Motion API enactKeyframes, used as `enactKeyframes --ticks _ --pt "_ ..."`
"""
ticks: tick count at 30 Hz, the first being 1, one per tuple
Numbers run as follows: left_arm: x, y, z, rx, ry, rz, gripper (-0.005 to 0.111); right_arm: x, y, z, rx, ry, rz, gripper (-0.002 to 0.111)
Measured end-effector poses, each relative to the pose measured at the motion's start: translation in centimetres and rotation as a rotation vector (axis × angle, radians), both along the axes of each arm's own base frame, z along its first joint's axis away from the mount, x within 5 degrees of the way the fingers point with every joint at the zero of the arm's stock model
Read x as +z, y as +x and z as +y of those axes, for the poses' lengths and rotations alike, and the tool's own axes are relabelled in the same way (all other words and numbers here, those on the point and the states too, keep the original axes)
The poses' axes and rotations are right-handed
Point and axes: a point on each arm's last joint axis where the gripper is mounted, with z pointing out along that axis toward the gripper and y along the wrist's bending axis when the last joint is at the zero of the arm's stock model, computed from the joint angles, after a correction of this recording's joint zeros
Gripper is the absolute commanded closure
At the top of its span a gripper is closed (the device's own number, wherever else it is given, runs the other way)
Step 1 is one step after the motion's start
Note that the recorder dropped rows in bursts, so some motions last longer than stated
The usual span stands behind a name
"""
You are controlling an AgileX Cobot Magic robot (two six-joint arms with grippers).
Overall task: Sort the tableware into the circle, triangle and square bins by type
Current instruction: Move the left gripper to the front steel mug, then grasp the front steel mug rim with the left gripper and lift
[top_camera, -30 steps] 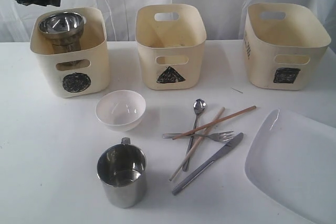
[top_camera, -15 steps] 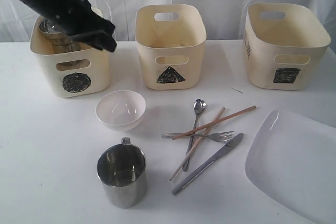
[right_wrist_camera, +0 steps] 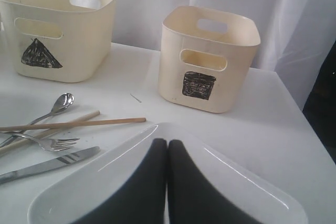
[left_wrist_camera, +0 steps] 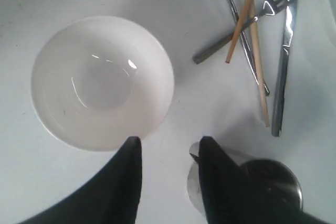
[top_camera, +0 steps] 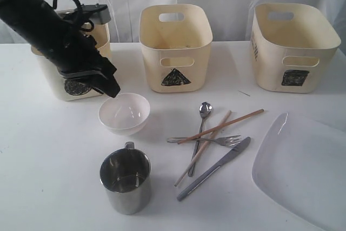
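Observation:
My left gripper [top_camera: 112, 89] hangs open high above the table by the small white bowl [top_camera: 124, 113], nothing between its fingers. In the left wrist view the gripper [left_wrist_camera: 170, 142] sits between that bowl [left_wrist_camera: 102, 80] and the steel mug [left_wrist_camera: 278, 177]. The mug [top_camera: 125, 181] stands in front of the bowl. Spoon [top_camera: 203, 113], fork [top_camera: 216, 140], knife [top_camera: 216, 167] and chopsticks [top_camera: 221, 125] lie crossed in the middle. My right gripper [right_wrist_camera: 167, 142] is shut, empty, over the large white plate [right_wrist_camera: 79, 192]. The left arm hides most of the circle bin [top_camera: 51, 77].
The triangle bin [top_camera: 175, 47] and square bin [top_camera: 294, 47] stand along the back by a white curtain. The plate [top_camera: 303, 166] lies at the table's right front edge. A small sliver [top_camera: 244, 93] lies on the table in front of the bins.
The left arm has come down and forward from over the circle bin to the small white bowl, now covering that bin. Nothing on the table has moved.

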Motion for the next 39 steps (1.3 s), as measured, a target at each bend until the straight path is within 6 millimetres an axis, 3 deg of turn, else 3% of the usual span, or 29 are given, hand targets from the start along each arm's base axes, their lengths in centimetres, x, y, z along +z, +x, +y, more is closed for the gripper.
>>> enactKeyframes --ticks 4,6,10,12,13,15,21,39 --pt "2.0 -3.7 1.0 -0.036 -0.012 -0.044 0.065 0.0 0.0 0.0 0.0 0.0 0.0 0.108" --pt "2.3 -5.8 0.5 -0.104 -0.01 -0.054 0.065 0.0 0.0 0.0 0.0 0.0 0.0 0.108" --pt "1.2 -9.3 -1.5 -0.26 0.014 -0.009 0.065 0.0 0.0 0.0 0.0 0.0 0.0 0.108" --pt "0.2 -10.0 -1.8 -0.298 0.04 0.012 0.055 0.0 0.0 0.0 0.0 0.0 0.0 0.108" --pt "-0.2 -10.2 -1.8 -0.306 0.059 0.01 0.046 0.0 0.0 0.0 0.0 0.0 0.0 0.108" --pt "-0.5 -10.1 -1.6 -0.307 0.08 0.001 0.04 0.0 0.0 0.0 0.0 0.0 0.0 0.108" --pt "-0.7 -9.5 -1.8 -0.277 0.077 -0.025 0.04 0.0 0.0 0.0 0.0 0.0 0.0 0.108" --pt "-6.3 -7.0 -3.0 -0.263 0.161 0.093 0.04 0.0 0.0 0.0 0.0 0.0 0.0 0.108"
